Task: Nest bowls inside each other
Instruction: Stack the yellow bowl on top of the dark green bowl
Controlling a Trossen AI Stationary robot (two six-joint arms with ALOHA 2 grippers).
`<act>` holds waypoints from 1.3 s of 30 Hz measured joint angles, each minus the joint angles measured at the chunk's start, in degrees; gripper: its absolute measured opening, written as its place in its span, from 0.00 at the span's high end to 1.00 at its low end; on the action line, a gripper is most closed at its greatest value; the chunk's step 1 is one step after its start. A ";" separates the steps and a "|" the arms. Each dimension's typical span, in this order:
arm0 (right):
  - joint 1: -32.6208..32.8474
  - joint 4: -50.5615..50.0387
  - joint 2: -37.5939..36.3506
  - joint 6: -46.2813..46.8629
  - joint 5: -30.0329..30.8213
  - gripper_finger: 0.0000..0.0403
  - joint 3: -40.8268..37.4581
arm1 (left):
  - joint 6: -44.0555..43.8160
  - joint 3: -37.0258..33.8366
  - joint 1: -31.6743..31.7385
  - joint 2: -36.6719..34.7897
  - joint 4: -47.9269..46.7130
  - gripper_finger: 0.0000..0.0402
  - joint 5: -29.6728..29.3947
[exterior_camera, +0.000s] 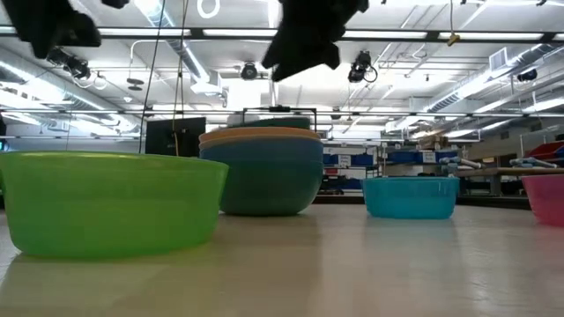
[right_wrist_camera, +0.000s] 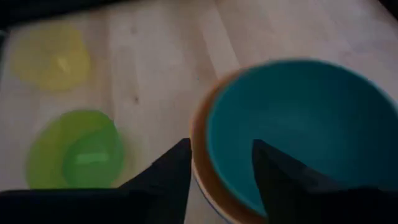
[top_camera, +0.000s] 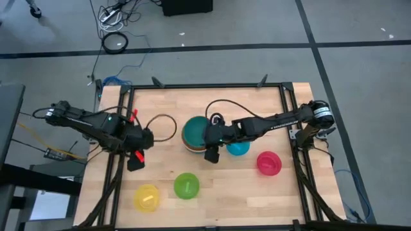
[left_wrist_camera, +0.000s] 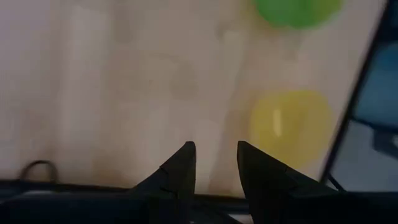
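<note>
Near the table's middle stands a stack of nested bowls [top_camera: 192, 133], with a teal bowl [right_wrist_camera: 298, 130] sitting inside an orange one [right_wrist_camera: 198, 146]. My right gripper [right_wrist_camera: 221, 146] hangs open above the stack's near rim, one finger on either side of it, touching nothing that I can see. On the table stand a cyan bowl [top_camera: 239, 149], a pink-red bowl [top_camera: 269, 163], a lime green bowl [top_camera: 186, 185] and a yellow bowl [top_camera: 147, 197], each on its base. My left gripper [top_camera: 136, 160] hangs open over bare table at the left, pointing down, with the yellow bowl [left_wrist_camera: 289, 124] beyond it.
A black cable [top_camera: 164, 125] loops out from my left wrist above the table to the left of the stack. A black frame [top_camera: 205, 85] borders the wooden table. Bare wood lies between the stack and the two bowls at the near edge.
</note>
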 joint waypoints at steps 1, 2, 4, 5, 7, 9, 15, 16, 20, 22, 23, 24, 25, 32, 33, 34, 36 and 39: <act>0.21 -0.97 -0.59 0.02 1.51 0.59 0.00 | -0.58 -1.27 -1.26 0.00 1.55 0.68 1.41; 0.60 -2.63 -1.29 0.02 3.37 0.58 0.00 | -1.38 -2.78 -2.68 0.10 3.33 0.68 2.66; 1.73 -5.88 -3.01 0.06 7.78 0.58 0.00 | -3.03 -6.26 -5.85 0.13 6.52 0.68 4.38; 2.52 -7.34 -4.07 0.23 10.11 0.58 0.00 | -4.01 -8.25 -7.59 0.11 8.02 0.68 4.52; 4.28 -10.46 -6.49 0.75 14.17 0.59 0.00 | -6.13 -11.73 -10.45 0.15 10.85 0.68 4.81; 6.06 -13.10 -9.20 2.16 17.67 0.59 0.00 | -8.66 -14.18 -12.46 0.15 12.28 0.68 4.87; 10.41 -20.38 -16.92 10.28 23.33 0.59 0.00 | -10.65 -18.38 -15.87 0.11 20.71 0.68 4.03; 11.08 -21.26 -17.82 11.76 23.47 0.59 0.00 | -11.44 -18.74 -16.37 0.13 22.50 0.68 3.97; 13.54 -25.54 -19.98 16.99 24.41 0.59 0.00 | -14.48 -19.90 -18.23 0.27 27.00 0.68 1.69; 14.44 -27.14 -20.22 19.23 24.46 0.59 0.00 | -15.98 -20.55 -19.09 0.29 27.75 0.68 1.19; 14.83 -27.56 -20.22 20.17 24.48 0.59 0.00 | -16.46 -21.04 -19.62 0.29 28.37 0.68 1.17; 15.33 -28.28 -20.10 21.12 24.44 0.59 0.00 | -17.13 -21.51 -20.12 0.31 29.21 0.68 1.20; 15.77 -29.02 -19.93 22.02 24.46 0.59 0.00 | -17.53 -22.10 -20.59 0.34 30.10 0.68 1.19; 17.35 -32.26 -18.07 26.61 24.35 0.59 0.00 | -19.49 -24.70 -22.95 0.89 33.67 0.68 0.97; 17.37 -32.40 -17.83 26.89 24.33 0.59 0.00 | -19.68 -25.10 -23.25 1.19 35.16 0.68 0.95; 17.37 -32.55 -17.62 27.08 24.22 0.59 0.00 | -20.24 -25.59 -23.63 1.54 36.65 0.68 0.81; 17.37 -32.52 -17.53 27.15 23.87 0.59 0.00 | -20.60 -26.46 -24.13 2.73 39.01 0.68 0.74; 17.37 -32.50 -17.57 27.45 23.86 0.59 0.00 | -20.63 -26.79 -24.67 5.28 39.93 0.68 0.71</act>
